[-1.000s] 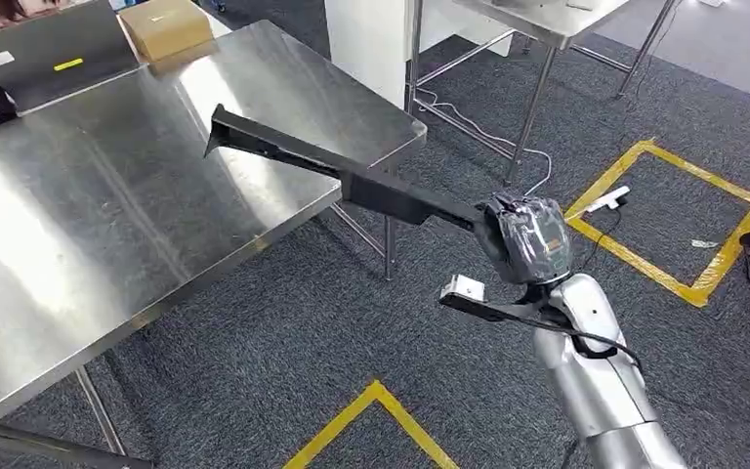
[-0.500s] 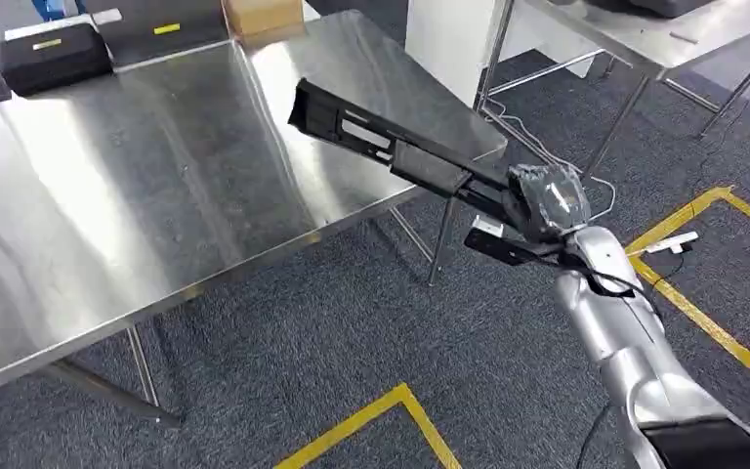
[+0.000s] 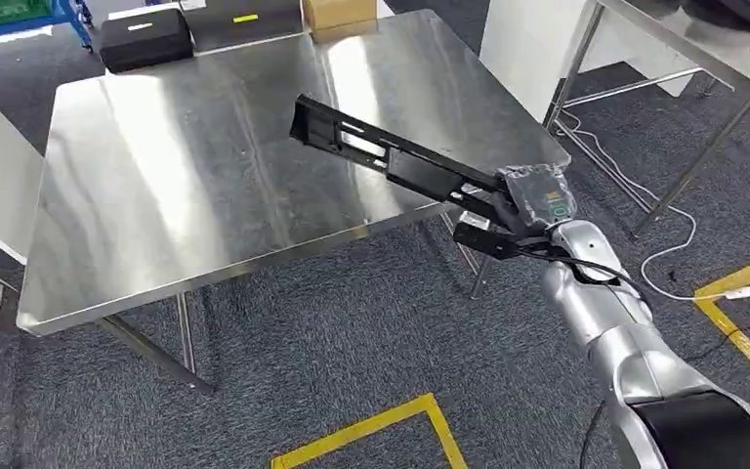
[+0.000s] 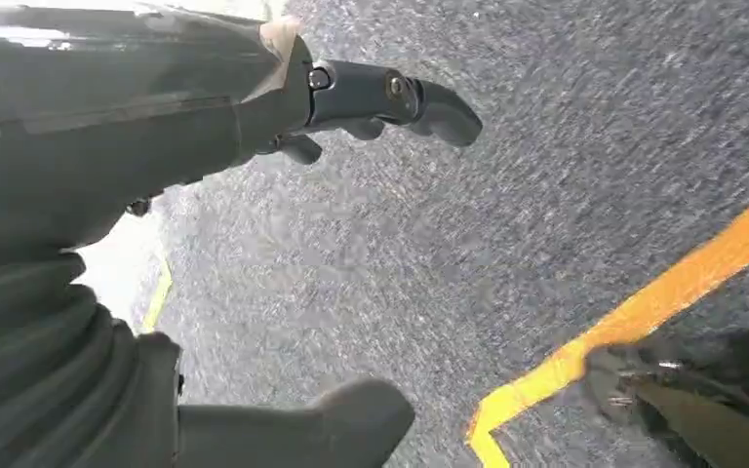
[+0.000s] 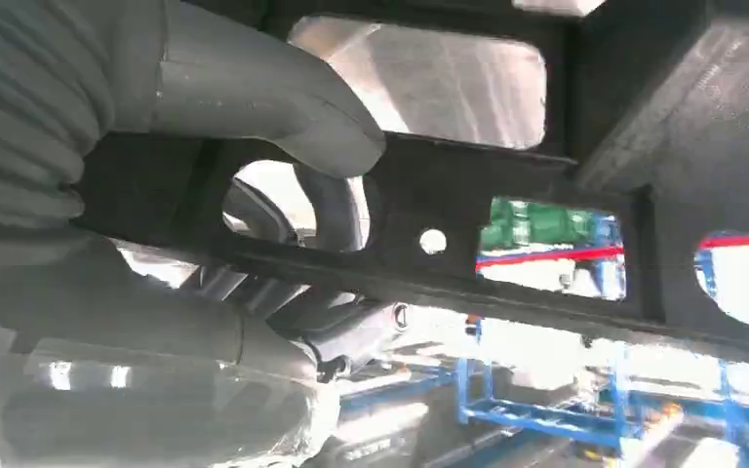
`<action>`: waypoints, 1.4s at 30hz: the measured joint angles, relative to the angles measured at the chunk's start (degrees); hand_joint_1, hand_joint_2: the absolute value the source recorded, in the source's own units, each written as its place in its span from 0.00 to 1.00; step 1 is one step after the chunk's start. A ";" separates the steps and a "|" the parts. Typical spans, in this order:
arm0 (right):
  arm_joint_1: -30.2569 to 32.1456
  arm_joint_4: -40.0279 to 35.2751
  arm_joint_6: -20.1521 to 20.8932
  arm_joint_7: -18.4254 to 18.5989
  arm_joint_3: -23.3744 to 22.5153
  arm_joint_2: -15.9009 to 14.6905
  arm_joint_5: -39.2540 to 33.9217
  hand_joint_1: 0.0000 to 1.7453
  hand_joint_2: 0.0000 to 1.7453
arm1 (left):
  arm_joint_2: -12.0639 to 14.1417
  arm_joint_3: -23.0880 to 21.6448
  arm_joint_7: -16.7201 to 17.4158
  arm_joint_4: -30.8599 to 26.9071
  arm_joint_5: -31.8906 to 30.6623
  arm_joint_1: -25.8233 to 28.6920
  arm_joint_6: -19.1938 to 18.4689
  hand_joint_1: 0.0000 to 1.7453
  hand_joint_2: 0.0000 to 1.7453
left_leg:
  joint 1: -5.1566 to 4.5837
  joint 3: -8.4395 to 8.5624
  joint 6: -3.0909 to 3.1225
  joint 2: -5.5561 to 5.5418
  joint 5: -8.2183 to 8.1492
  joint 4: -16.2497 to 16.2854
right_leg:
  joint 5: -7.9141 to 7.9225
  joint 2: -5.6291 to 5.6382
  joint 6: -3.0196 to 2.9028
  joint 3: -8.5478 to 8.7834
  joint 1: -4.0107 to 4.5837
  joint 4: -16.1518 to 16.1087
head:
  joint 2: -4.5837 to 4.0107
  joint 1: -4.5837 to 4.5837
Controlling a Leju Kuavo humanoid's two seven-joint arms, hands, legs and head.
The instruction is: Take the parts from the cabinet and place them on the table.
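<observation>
Part: long black plastic bar-shaped part with rectangular cut-outs (image 3: pixel 391 161), held at one end and reaching out from the right hand across the near right corner of the table top; its far end hangs over the steel, tilted a little upward, and whether it touches the surface cannot be told.
Right hand: grey hand under a clear plastic wrap (image 3: pixel 532 203), clenched around the near end of the part; it sits just past the table's edge, over the carpet, at the end of the silver right arm (image 3: pixel 615 332).
Grip up close: in the right wrist view the thick grey thumb (image 5: pixel 254 97) lies across one side of the black frame (image 5: pixel 507 175) and the darker fingers (image 5: pixel 336 210) curl through a cut-out from the other side, so the bar runs away from the palm.
Left hand: grey hand (image 4: pixel 156 195) hanging above the floor with nothing in it, fingers (image 4: pixel 400 102) spread apart from the thumb (image 4: pixel 341 419).
Table: large stainless steel table with a bright reflecting top (image 3: pixel 156 195), standing on thin metal legs.
On the far edge of the table: flat black case (image 3: pixel 145 39), a dark grey panel with a small yellow label (image 3: pixel 244 21) beside it, and a brown cardboard box (image 3: pixel 340 12) next to that.
Floor: dark grey carpet (image 3: pixel 332 332) marked with yellow tape lines (image 3: pixel 381 430); a white cable (image 3: pixel 635 176) trails over it near the second steel table (image 3: pixel 703 49) on the right.
</observation>
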 joint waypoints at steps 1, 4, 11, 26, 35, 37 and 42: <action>-0.14 0.29 0.02 0.00 0.05 0.00 0.15 0.97 1.00 | 0.00 0.00 0.00 0.00 -0.15 -0.10 -0.02 0.00 1.00 | 0.18 -2.29 -0.14 0.80 -1.97 4.58 | -0.10 -0.80 -0.15 0.08 0.22 0.00 | 0.00 0.02; -0.45 1.16 0.26 0.79 0.40 0.26 1.16 0.97 1.00 | -0.02 0.00 0.04 0.02 -0.70 -0.03 -0.07 0.00 1.00 | 0.47 -5.05 -0.44 1.39 -2.08 9.39 | -0.37 -3.21 -0.44 0.27 0.56 0.01 | 0.00 0.07; -3.44 2.82 1.33 2.66 3.08 3.23 5.46 0.97 1.00 | 0.13 0.02 -0.77 0.00 -1.01 -0.95 -0.13 0.00 1.00 | -0.80 2.82 1.11 5.02 4.00 -6.53 | -1.10 -7.23 0.59 1.00 1.54 -0.11 | 0.00 0.20; -12.91 6.12 9.53 4.37 6.51 4.31 7.80 0.97 1.00 | -0.37 3.06 -6.29 0.00 0.11 -1.02 0.83 0.00 1.00 | -0.05 2.20 1.22 -6.45 5.39 -7.09 | -0.48 2.90 1.98 -0.68 0.73 0.68 | 0.00 0.37; -11.81 7.87 6.77 4.94 7.48 6.67 10.73 0.97 1.00 | -0.48 5.16 -16.75 -0.02 1.79 -1.54 1.42 0.00 1.00 | 0.49 -6.22 -0.72 1.45 -0.88 9.18 | -0.56 -2.99 -0.64 0.39 0.50 0.03 | 0.00 -0.18; -11.41 8.04 6.53 6.12 7.78 6.67 12.04 0.97 1.00 | -0.26 5.95 -22.54 -0.11 2.67 -1.56 1.68 0.00 1.00 | 0.56 -0.88 -0.64 3.24 3.74 -0.85 | -0.94 -4.36 -0.27 0.69 0.49 0.06 | 0.00 -0.18; -11.26 8.39 5.92 7.02 8.39 6.16 13.25 0.97 1.00 | -0.28 6.82 -28.17 -0.39 2.69 -1.66 2.01 0.00 1.00 | -0.41 1.91 0.77 4.31 4.36 -6.28 | -1.86 -7.38 1.14 1.66 2.06 -0.24 | 0.00 0.33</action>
